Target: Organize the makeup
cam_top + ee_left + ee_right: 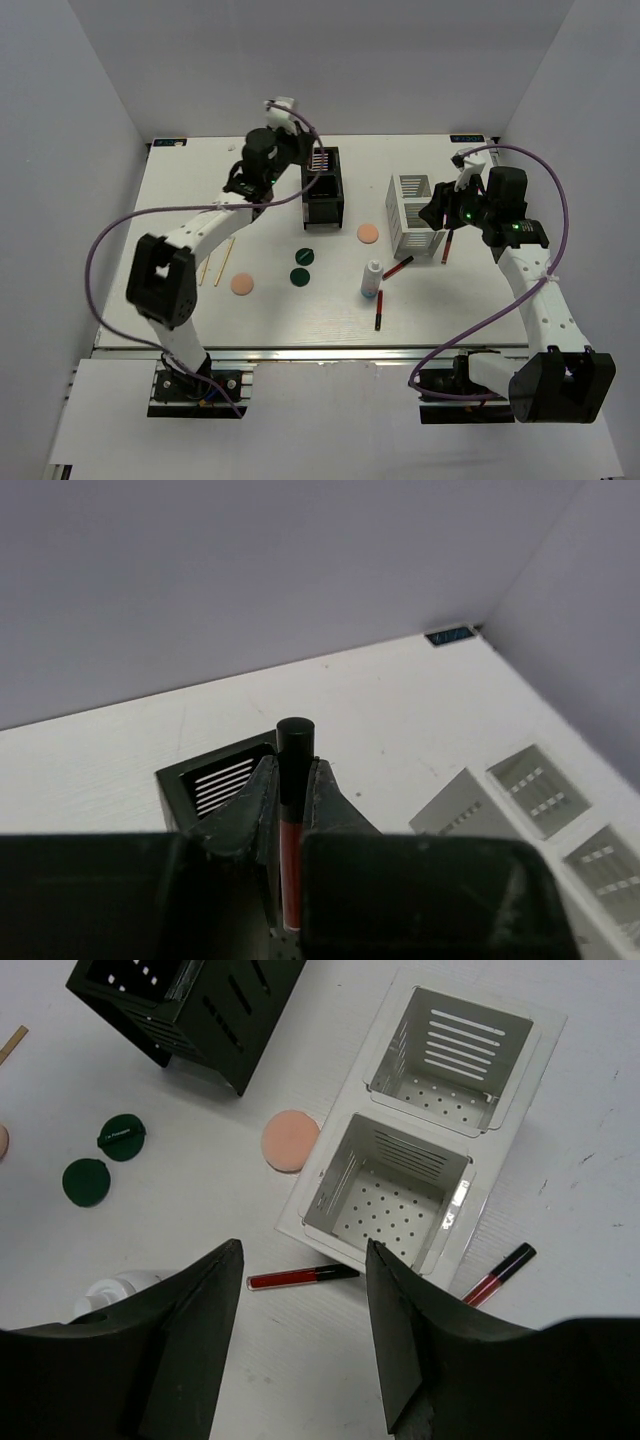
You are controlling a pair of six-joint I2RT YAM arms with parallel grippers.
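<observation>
While the left jaws are clamped on a slim red tube (296, 742) with a black cap near the black slotted box (215, 780), the right jaws hang apart over the white box (335, 1175); two matching tubes (300, 1277) lie right beside it.

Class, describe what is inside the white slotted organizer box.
In the right wrist view, both compartments of the white slotted plastic organizer box show only bare perforated floors; nothing lies inside. Floor strips behind the near walls are hidden.
</observation>
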